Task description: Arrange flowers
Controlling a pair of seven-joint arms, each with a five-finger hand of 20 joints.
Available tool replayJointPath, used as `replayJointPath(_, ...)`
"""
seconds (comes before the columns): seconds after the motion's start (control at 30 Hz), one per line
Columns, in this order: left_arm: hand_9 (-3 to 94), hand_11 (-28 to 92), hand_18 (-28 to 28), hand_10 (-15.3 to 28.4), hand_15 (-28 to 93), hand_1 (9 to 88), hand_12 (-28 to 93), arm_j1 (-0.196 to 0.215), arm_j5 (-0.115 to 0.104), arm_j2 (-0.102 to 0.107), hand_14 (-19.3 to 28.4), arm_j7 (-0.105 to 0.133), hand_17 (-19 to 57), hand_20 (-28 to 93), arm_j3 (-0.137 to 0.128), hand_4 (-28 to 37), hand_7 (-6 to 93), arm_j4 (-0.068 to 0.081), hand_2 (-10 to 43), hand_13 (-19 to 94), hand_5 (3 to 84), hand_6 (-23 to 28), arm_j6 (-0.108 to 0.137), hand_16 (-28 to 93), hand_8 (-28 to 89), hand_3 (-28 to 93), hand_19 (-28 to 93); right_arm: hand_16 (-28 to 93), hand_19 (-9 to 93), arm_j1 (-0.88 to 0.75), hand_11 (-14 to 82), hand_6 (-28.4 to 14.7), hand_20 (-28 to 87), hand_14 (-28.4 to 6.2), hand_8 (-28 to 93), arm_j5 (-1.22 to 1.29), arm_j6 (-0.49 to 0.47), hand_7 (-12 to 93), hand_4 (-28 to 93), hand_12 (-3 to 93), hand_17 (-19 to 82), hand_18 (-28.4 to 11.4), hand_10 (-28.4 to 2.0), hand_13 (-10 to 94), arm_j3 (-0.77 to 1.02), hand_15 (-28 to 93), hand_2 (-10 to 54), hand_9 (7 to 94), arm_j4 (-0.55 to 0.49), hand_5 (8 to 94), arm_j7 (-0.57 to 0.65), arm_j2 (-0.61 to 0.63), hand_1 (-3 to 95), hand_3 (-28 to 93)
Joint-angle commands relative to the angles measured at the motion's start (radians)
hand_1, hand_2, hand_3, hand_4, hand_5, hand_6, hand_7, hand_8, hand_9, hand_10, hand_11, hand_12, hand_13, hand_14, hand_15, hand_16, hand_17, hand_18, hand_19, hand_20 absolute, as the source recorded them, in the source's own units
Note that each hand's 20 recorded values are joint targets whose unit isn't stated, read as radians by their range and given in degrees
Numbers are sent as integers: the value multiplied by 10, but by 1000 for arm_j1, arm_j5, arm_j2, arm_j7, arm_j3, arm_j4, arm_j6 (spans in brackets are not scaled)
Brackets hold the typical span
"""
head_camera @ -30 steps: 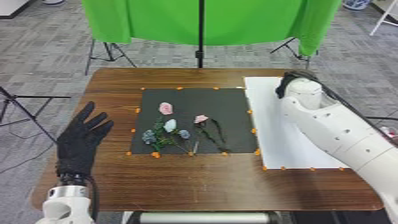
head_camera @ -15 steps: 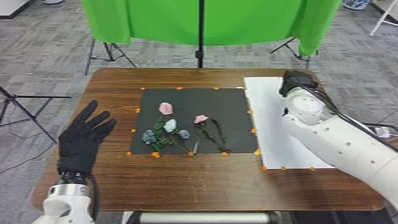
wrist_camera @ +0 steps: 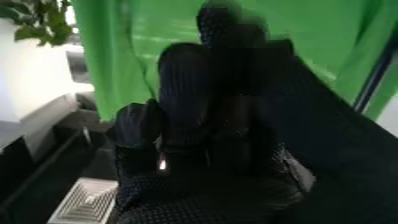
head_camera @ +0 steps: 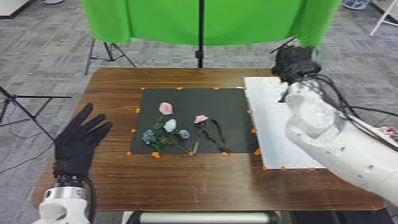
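Right hand (head_camera: 296,62) has neared the green cloth (head_camera: 249,22).

A pink flower (head_camera: 166,108) lies farthest up the mat (head_camera: 229,102). Nearer, a white one (head_camera: 171,125) sits between two blue-grey blooms (head_camera: 149,136) (head_camera: 185,134) — green leaves (head_camera: 161,144) bunched among them. To the right, a paler pink flower (head_camera: 201,119) lies flat — dark stems (head_camera: 215,136) trailing toward the near edge.
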Motion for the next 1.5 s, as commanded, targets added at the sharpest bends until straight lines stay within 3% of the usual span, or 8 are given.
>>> replayJointPath(0.03,330,258,266,178,523,214,115,7,20,-17,246,-27,-76,226,8,-283,141,4,64,243,330,57,-17,-71,-108,787,552,71,930,62,196,9,543,-151,-135,309,-218,166,-283,134,189,-190,-185,438,50,745,-95,499,233,442,62,-87,314,815)
replayJointPath(0.17,330,257,266,178,523,214,114,-6,36,-31,246,-50,-76,225,10,-283,142,7,64,243,329,57,-32,-71,-108,786,552,56,926,92,165,19,545,-168,-138,347,-252,170,-283,130,166,-190,-210,386,53,749,-95,439,307,391,109,-104,292,816)
replayJointPath(0.5,331,257,265,178,524,215,115,-20,27,-14,245,-45,-76,225,23,-283,143,11,64,244,329,57,-30,-71,-109,785,552,45,924,89,177,43,557,-171,-148,312,-262,192,-283,137,160,-192,-208,379,54,766,-95,431,317,390,129,-86,294,817)
replayJointPath(0.83,330,258,265,179,524,215,115,-26,1,26,246,-5,-76,224,45,-283,144,10,65,243,328,58,-13,-72,-109,785,552,42,929,109,185,43,565,-176,-154,361,-346,189,-283,134,169,-196,-209,387,84,775,-95,451,373,419,182,-106,305,821)
replayJointPath(1.1,330,257,264,178,523,215,114,-35,6,21,246,-7,-77,224,43,-283,144,12,64,243,328,57,-18,-72,-109,786,552,78,925,56,207,64,550,-120,-159,394,-462,194,-282,131,207,-206,-154,538,176,746,-95,630,404,566,161,-138,379,813)
replayJointPath(1.23,330,258,264,179,524,216,115,-26,-8,35,246,6,-77,224,49,-283,144,10,66,243,327,57,-7,-72,-109,783,551,134,930,45,218,69,536,-74,-129,319,-409,187,-283,154,239,-202,-109,630,137,721,-95,733,403,659,137,-132,431,789)
replayJointPath(1.37,331,258,263,178,523,215,115,-25,-30,61,246,26,-76,224,58,-283,145,9,65,243,327,57,8,-72,-109,785,552,235,932,29,98,60,548,-25,-21,281,-346,189,-283,315,289,-196,-54,722,122,689,-95,900,401,815,117,-135,562,655)
replayJointPath(1.5,330,257,262,178,524,215,115,-20,-40,71,246,43,-77,224,64,-283,144,6,65,242,328,57,16,-72,-109,785,551,222,932,12,143,54,558,-13,1,279,-247,196,-283,326,333,-195,-36,780,103,695,-95,936,372,873,92,-119,601,635)
